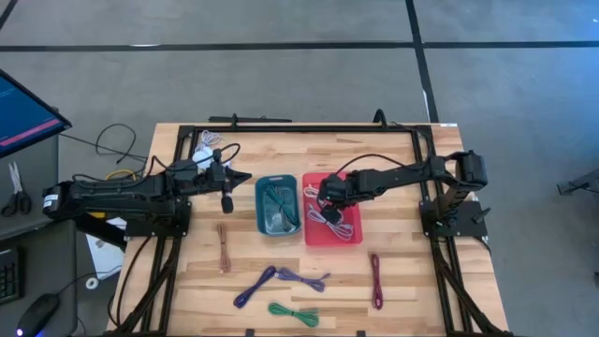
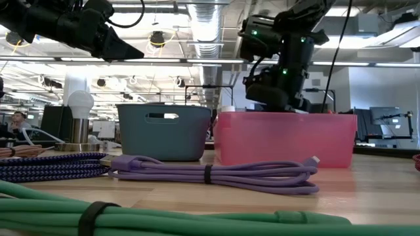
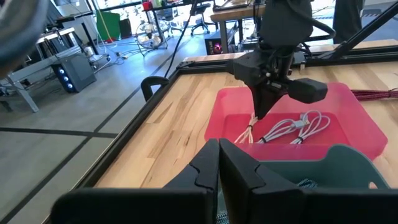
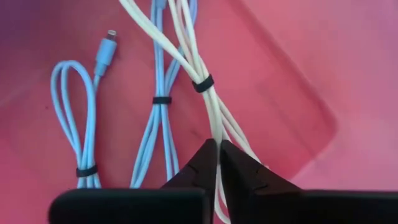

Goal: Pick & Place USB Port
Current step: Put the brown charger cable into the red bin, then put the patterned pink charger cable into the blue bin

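Right gripper point(image 4: 217, 146): we saw its fingers pinched on the white cable point(image 4: 186, 56), inside the pink bin point(image 1: 348, 234).
Left gripper point(image 1: 245, 176): fingers together, empty, beside the teal bin point(image 1: 261, 208).

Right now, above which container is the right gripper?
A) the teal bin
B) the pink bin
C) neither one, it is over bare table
B: in the high view the right gripper is over the pink bin, fingers shut on a white cable inside it.
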You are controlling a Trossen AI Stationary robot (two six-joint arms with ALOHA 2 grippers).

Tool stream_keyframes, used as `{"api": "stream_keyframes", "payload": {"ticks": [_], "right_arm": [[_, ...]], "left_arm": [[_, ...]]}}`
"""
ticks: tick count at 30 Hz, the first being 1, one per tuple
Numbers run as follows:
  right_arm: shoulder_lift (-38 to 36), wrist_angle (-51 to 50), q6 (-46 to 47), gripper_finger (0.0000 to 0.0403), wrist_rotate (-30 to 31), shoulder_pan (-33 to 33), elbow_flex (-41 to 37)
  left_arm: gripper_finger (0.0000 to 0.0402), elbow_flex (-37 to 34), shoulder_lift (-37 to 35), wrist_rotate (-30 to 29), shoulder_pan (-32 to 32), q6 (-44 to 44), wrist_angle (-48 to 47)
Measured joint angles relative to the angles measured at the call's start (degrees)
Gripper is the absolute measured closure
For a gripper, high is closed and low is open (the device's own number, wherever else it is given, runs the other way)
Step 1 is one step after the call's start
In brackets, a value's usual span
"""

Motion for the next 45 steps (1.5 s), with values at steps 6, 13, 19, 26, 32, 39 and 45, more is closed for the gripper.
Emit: {"api": "stream_keyframes", "payload": {"ticks": [6, 13, 19, 26, 32, 39, 45], "right_arm": [[-1.53, -1.72, -2.13, 0.035, 0.14, 0.12, 2.35], [-1.53, -8.96, -5.75, 0.0303, -2.33, 0.59, 9.57], [-1.53, -19.9, -8.89, 0.0297, -4.45, 2.94, 16.4], [-1.53, -29.33, -14.36, 0.0309, -4.37, 6.98, 21.18], [-1.53, -39.93, -11.48, 0.0327, -4.43, 9.01, 22.46], [-2.65, -46.08, -9.38, 0.0335, -4.3, 10.29, 22.56], [-8.28, -44.93, -12.11, 0.0336, 2.92, 10.75, 22.51]], "left_arm": [[0.0389, 0.0, 0.0, -0.02, 0.0, 0.01, 0.0], [0.0389, 0.0, -0.02, -0.02, 0.02, 0.01, 0.01], [0.0389, 0.0, -0.01, -0.02, 0.0, -0.14, 0.0], [0.0389, 0.0, -0.02, -0.02, 0.0, -0.08, 0.26], [0.0389, 0.0, -0.02, -0.02, 0.0, 0.0, 0.42], [0.0389, 0.0, -0.02, -0.02, 0.0, 2.5, 1.65], [0.0389, 0.0, -0.01, -0.02, 0.0, 2.67, 1.73]]}}
